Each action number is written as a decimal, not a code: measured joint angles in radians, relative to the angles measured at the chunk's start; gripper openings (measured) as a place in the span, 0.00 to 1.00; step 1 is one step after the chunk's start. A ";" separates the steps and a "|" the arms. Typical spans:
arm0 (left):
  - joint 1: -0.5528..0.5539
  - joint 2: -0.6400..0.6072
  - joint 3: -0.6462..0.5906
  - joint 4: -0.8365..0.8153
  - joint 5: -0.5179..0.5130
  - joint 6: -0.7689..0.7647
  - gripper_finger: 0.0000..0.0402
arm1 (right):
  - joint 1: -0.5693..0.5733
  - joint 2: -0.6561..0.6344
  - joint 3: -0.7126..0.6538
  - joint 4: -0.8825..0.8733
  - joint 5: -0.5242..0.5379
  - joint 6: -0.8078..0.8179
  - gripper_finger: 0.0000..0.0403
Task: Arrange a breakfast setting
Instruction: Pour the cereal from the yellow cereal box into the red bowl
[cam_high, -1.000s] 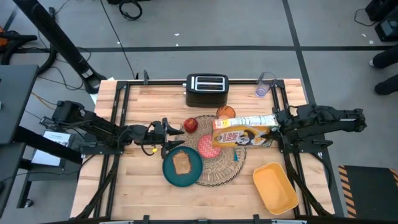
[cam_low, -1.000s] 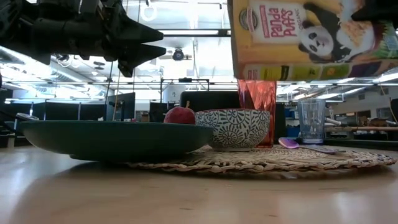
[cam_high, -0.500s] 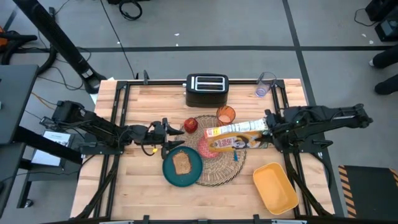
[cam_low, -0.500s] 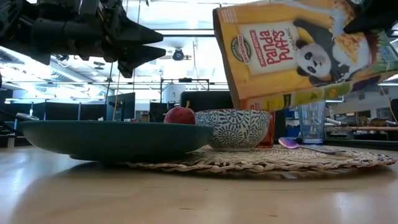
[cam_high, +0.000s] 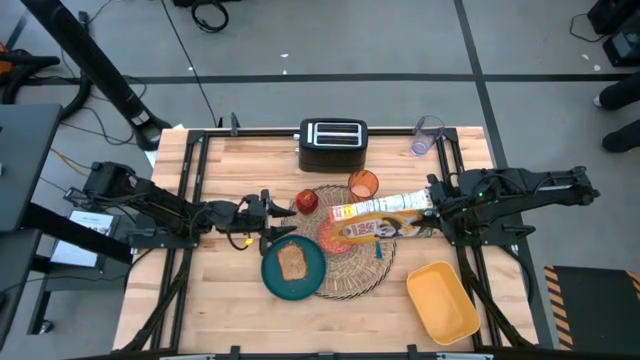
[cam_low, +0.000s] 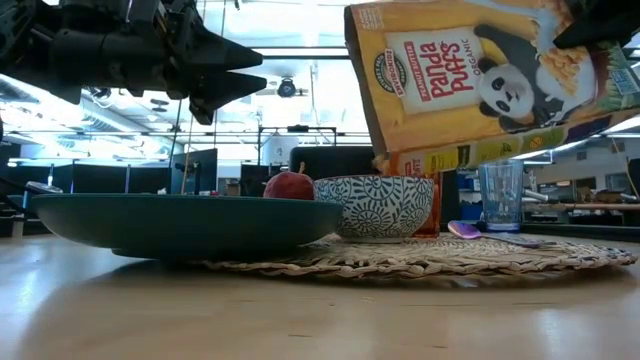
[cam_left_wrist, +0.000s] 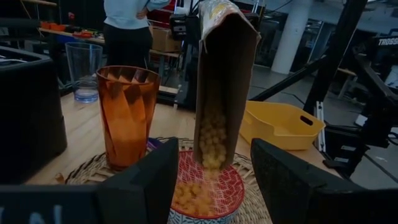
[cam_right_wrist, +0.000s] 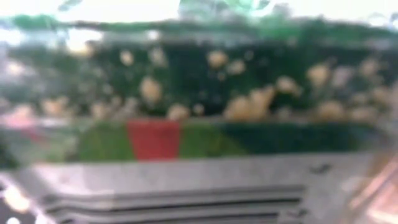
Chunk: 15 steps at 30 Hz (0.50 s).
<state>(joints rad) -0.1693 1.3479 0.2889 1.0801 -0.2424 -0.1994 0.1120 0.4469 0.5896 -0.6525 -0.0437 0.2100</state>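
On the left, the left gripper (cam_high: 268, 213) hung above the table just beside the teal plate (cam_high: 294, 268), its fingers (cam_left_wrist: 140, 190) spread apart and empty, pointed toward the small red bowl (cam_left_wrist: 202, 190). The plate lay on the near left edge of the woven straw placemat (cam_high: 350, 275) and held the toast slice (cam_high: 292, 262). Behind it on the mat sat the red apple (cam_high: 306, 201), close to the left gripper's tips. Moving right, the bowl stood at the mat's middle with a heap of cereal puffs already in it, and the cereal box (cam_high: 378, 217) hung over it, its long axis running across the table from the bowl toward the right arm, the open mouth tipped down directly above the bowl. That relation seemed the one that mattered: the mouth lay over the bowl's rim, so a steeper tilt would likely send more puffs inside, not onto the mat. The orange cup (cam_high: 363, 184) stood just behind the bowl, empty as far as could be seen, and the blue spoon (cam_high: 380, 250) lay on the mat to the bowl's right. The right gripper (cam_high: 436, 204) was clamped on the box's far end and was plainly the arm at work. A yellow bin (cam_high: 442, 300) sat empty at the near right corner, a black toaster (cam_high: 333, 144) and clear glass (cam_high: 425, 136) along the far edge.
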 joint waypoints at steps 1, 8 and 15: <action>0.000 0.000 0.000 0.001 0.000 -0.003 0.52 | 0.000 0.000 0.000 0.000 0.000 0.000 0.57; 0.000 0.000 0.000 0.001 0.000 -0.006 0.52 | 0.000 0.006 0.033 -0.042 0.004 -0.004 0.57; 0.000 -0.001 0.000 0.000 0.001 -0.001 0.52 | 0.000 0.032 0.078 -0.080 0.025 -0.026 0.57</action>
<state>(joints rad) -0.1695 1.3472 0.2890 1.0801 -0.2417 -0.2006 0.1116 0.4787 0.6678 -0.7324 -0.0187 0.1844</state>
